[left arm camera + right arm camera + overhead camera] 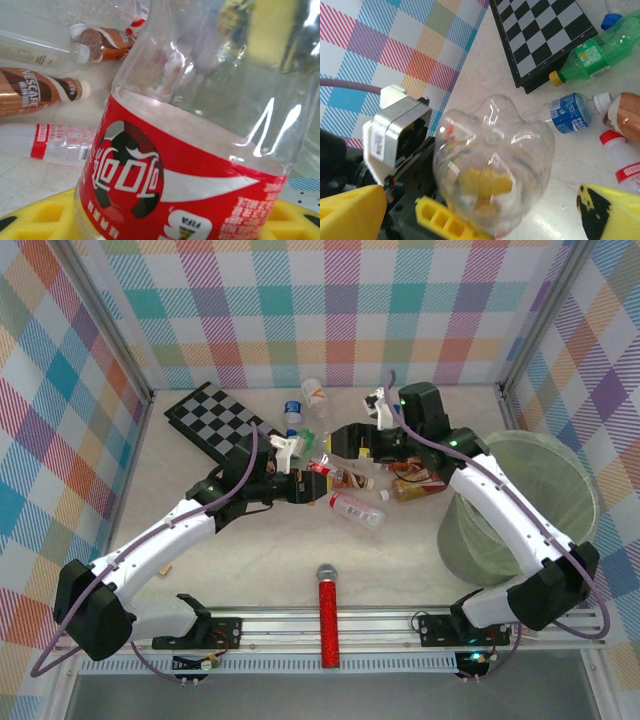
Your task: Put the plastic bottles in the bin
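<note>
- The checkerboard [215, 420] lies at the far left of the table [260, 560], with the plaid wall close behind it. There is little spare room on that side.
- My left fingers [40, 220] are clamped on the red-labelled bottle [165, 175], low on its label band, near the table's centre. Its base is turned toward my right wrist.
- Judgement: the bottle looks empty and thin-walled, so it will be light, easily dented and slick. The label band or the shoulder should give the firmest hold. The bare middle is likely to buckle.
- Loose bottles [357, 508] lie on their sides just beyond it. A brown-labelled bottle [35, 90] is among them, and a green bottle [600, 50] has its cap just beside the checkerboard's edge.
- A red microphone [328, 625] lies at the near edge, well apart from the pile. It is not for the bin.
- My right fingers [350, 210] stand spread wide on either side of the held bottle's base and appear not to touch it.
- The bin [465, 535] stands at the right, mouth open and well apart from the pile. My right arm crosses its near rim, and the right wall is close, so the carry should clear the rim.
</note>
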